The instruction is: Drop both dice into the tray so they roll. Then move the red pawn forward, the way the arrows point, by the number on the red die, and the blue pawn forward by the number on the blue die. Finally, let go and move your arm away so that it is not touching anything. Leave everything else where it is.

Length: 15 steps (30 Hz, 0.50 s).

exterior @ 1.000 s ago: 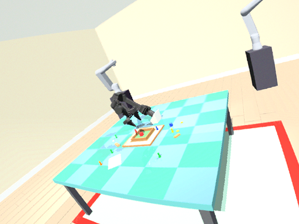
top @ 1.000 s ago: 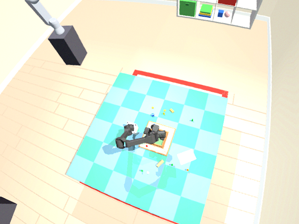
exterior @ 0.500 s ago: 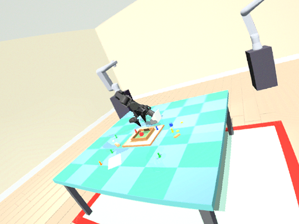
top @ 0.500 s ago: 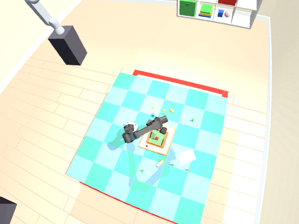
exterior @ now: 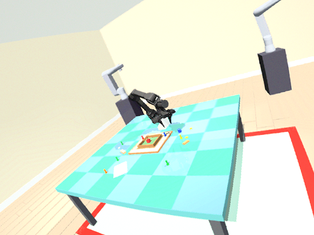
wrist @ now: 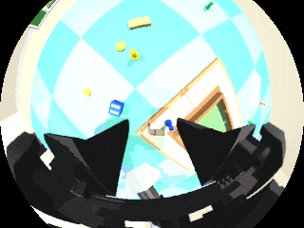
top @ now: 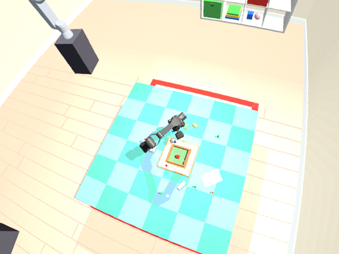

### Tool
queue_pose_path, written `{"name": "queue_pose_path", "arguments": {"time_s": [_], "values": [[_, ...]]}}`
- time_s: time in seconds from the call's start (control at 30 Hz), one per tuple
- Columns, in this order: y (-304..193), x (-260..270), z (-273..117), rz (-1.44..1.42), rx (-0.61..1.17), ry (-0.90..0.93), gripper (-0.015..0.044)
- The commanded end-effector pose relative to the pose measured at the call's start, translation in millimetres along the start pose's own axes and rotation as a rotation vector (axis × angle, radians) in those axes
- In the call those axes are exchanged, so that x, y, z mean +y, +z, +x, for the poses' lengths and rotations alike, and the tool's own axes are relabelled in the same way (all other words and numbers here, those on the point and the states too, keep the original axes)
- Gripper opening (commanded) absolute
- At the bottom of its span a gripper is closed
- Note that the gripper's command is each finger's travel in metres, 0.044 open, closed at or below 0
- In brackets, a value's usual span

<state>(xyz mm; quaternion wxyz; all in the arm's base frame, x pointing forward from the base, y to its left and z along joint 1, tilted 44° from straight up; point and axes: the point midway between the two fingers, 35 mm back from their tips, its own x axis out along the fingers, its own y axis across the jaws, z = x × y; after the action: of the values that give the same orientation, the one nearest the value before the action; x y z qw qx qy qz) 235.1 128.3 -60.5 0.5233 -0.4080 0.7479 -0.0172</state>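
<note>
The arm hangs over the checkered worktop just off a corner of the board, and its gripper points down with the fingers partly spread and nothing between them. In the wrist view the two dark fingertips frame the board's corner, where the blue pawn stands on the pale border. The blue die sits on the worktop just outside the board, off to the side of the fingers and apart from them. The red die lies in the green middle of the tray, inside the wooden rim; which face is up is too small to read here. The red pawn stands on the board's border at another corner, well away from the gripper. Scattered on the worktop are yellow pieces, a tan block, green pawns, an orange pawn and a white card, all apart from the arm.
</note>
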Motion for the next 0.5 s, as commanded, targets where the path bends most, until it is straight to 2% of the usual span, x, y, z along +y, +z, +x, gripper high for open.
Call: {"name": "queue_pose_path", "arguments": {"time_s": [0.0, 0.37, 0.47], "values": [[0, 65, 24, 0.298, 0.023, -0.030, 0.0275], [-4, 75, 28, 0.346, 0.024, -0.037, 0.0275], [-5, 74, 42, 0.346, 0.024, -0.037, 0.0275]]}}
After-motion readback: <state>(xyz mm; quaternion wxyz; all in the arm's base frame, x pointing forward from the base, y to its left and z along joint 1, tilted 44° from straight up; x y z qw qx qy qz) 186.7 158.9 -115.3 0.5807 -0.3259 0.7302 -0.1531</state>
